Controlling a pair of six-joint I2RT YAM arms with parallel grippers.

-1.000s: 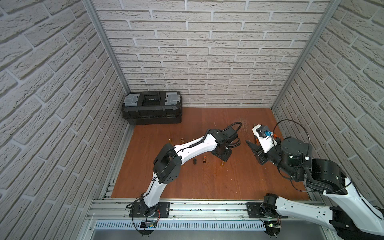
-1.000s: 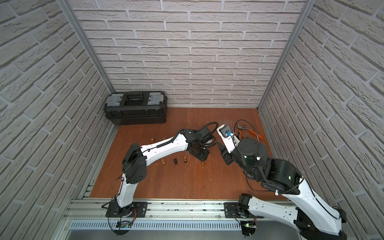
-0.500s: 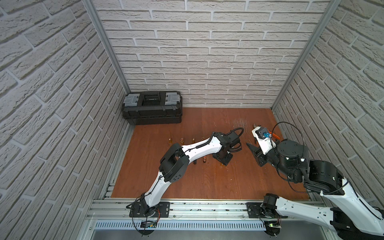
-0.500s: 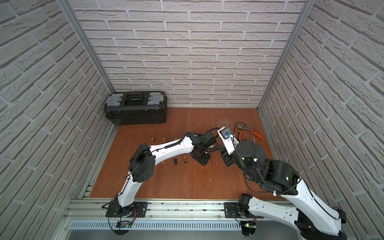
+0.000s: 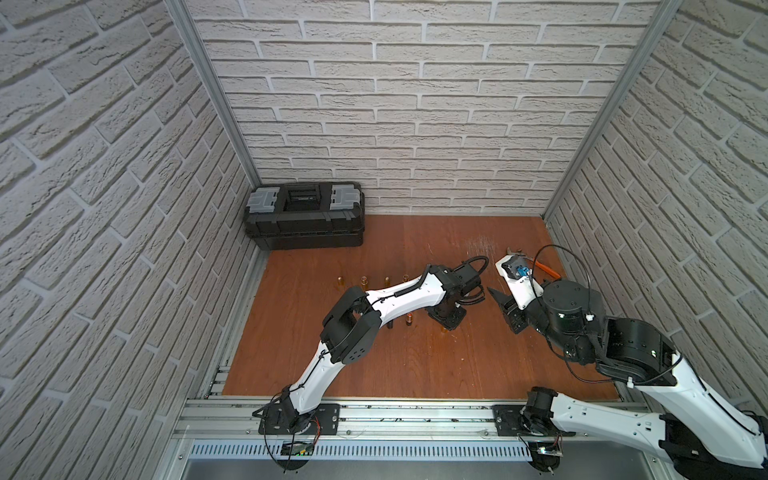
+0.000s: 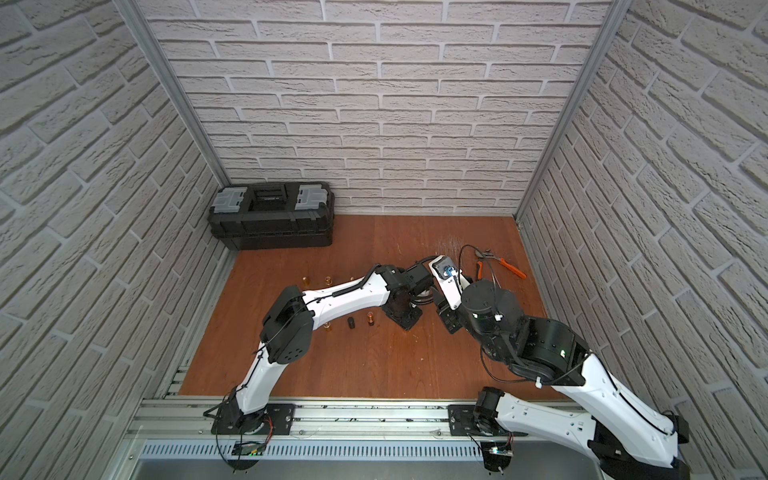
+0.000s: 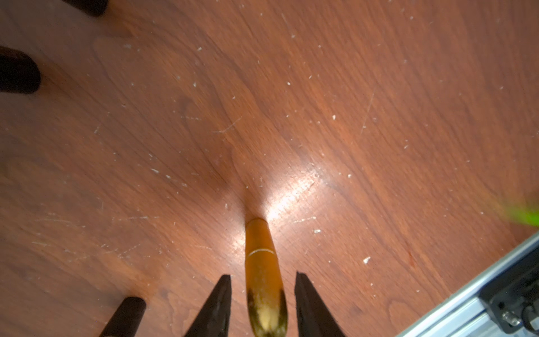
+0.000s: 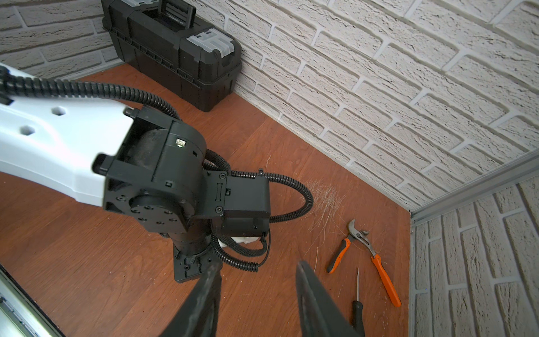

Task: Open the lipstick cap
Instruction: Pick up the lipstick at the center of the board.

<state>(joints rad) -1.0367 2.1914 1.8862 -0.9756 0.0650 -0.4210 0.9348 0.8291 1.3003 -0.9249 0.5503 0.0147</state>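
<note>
A gold-orange lipstick (image 7: 261,262) with a thin seam line stands upright on the wooden floor. My left gripper (image 7: 262,275) points straight down over it, one black finger on either side. A narrow gap shows on each side, so the jaws are open and not touching it. In both top views the left gripper (image 5: 446,320) (image 6: 403,318) covers the lipstick. My right gripper (image 8: 258,280) hovers just to the right of the left wrist, open and empty, and also shows in both top views (image 5: 498,299) (image 6: 442,307).
Several other small gold lipsticks (image 5: 364,280) stand behind the left arm, and one more (image 5: 409,320) and a black cap (image 5: 390,324) lie near its forearm. A black toolbox (image 5: 305,216) sits at the back left. Orange-handled pliers (image 8: 361,248) and a screwdriver (image 8: 357,300) lie at the right wall.
The left arm's elbow has swung right and its gripper has settled down over the lipstick, with the jaws narrowing around it. The right arm has shifted only slightly.
</note>
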